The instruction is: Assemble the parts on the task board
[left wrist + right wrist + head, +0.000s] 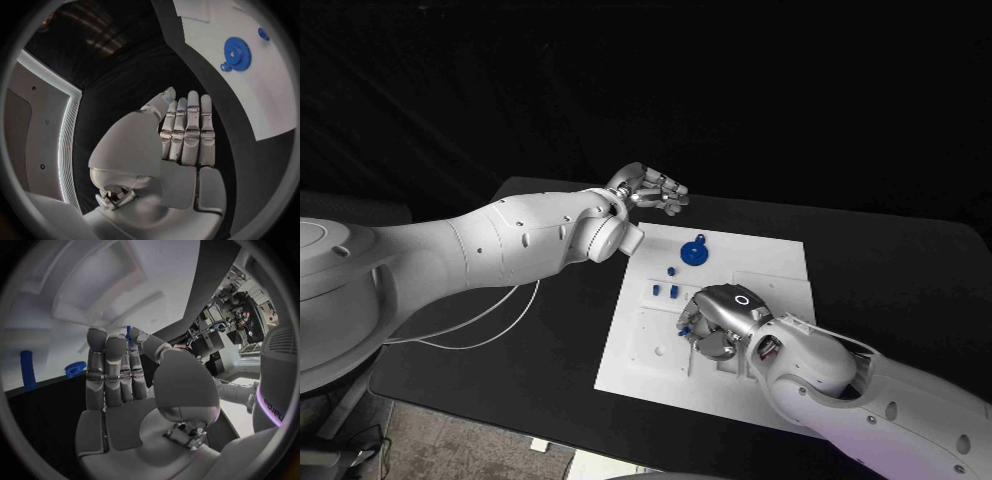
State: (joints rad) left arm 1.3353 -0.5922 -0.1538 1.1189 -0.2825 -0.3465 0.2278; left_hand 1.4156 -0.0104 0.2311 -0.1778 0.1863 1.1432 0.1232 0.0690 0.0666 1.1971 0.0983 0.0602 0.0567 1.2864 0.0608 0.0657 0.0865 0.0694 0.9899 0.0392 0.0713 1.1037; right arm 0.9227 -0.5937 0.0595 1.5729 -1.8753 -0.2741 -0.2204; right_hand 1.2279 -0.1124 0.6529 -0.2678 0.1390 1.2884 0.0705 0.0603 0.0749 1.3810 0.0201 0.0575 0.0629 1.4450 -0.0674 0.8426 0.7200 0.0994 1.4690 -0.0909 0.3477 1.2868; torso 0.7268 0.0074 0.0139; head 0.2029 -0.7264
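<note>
The white task board (769,262) lies in the middle of the black table. A blue gear (694,252) sits near the board's far end, with small blue pegs (664,290) close to it. My right hand (720,326) hovers low over the board's middle and pinches a small blue part (129,333) between thumb and fingertip. The right wrist view also shows two other blue parts on the board (69,315). My left hand (651,190) is raised past the board's far left corner, its fingers (187,131) straight and holding nothing. The gear (236,50) lies nearer to me.
A white cable (485,322) loops from my left arm over the table's left side. The black table (877,270) extends to the right of the board, and its near edge runs just below the board's near end.
</note>
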